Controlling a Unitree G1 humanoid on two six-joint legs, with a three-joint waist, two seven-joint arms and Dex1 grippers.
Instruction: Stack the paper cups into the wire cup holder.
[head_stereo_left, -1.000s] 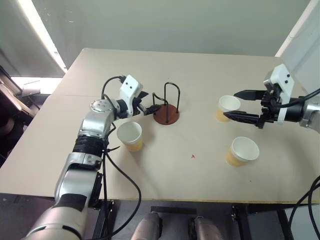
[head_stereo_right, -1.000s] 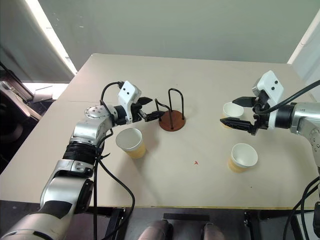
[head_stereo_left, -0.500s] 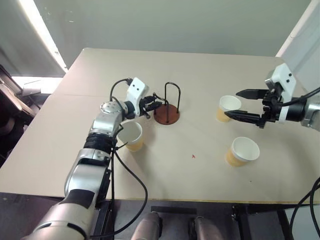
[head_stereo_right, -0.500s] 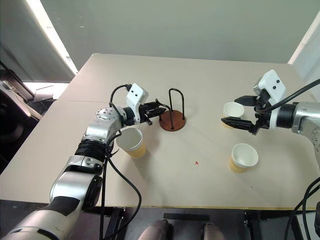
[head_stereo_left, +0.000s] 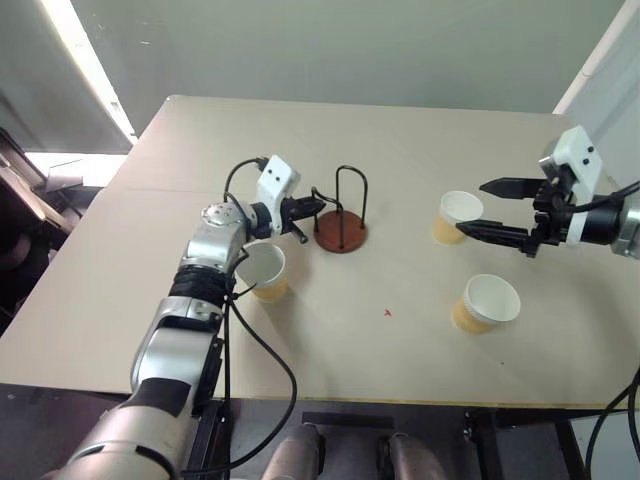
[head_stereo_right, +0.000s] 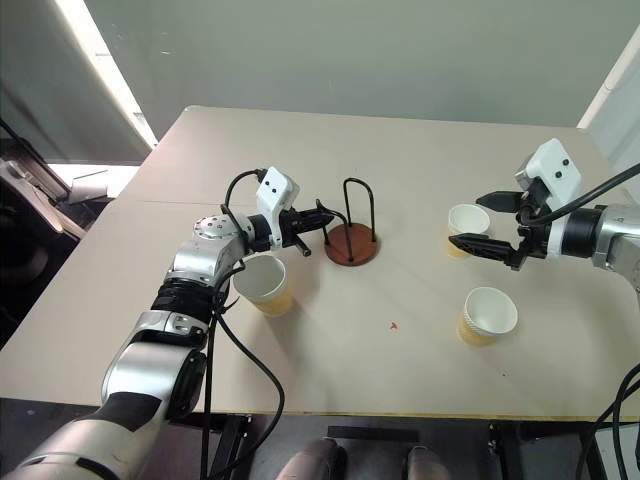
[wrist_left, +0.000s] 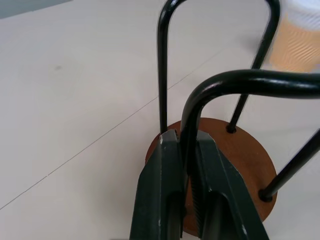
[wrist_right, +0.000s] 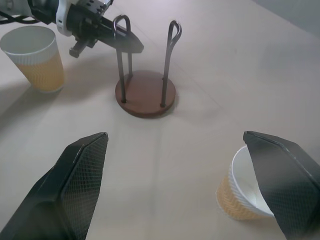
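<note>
The wire cup holder (head_stereo_left: 340, 228) stands upright near the desk's (head_stereo_left: 400, 130) middle. The left claw (head_stereo_left: 312, 207), at its 9 o'clock, is clamped on one wire arch. One paper cup (head_stereo_left: 263, 271) sits at the holder's 8 o'clock. Two more (head_stereo_left: 457, 216) (head_stereo_left: 485, 302) stand at its 3 and 4 o'clock, where the right claw (head_stereo_left: 488, 208) hangs wide open above the farther cup.

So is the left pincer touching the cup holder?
Touching. In the left wrist view the left pincer is shut on one black wire arch of the cup holder, a finger pressed to each side.
</note>
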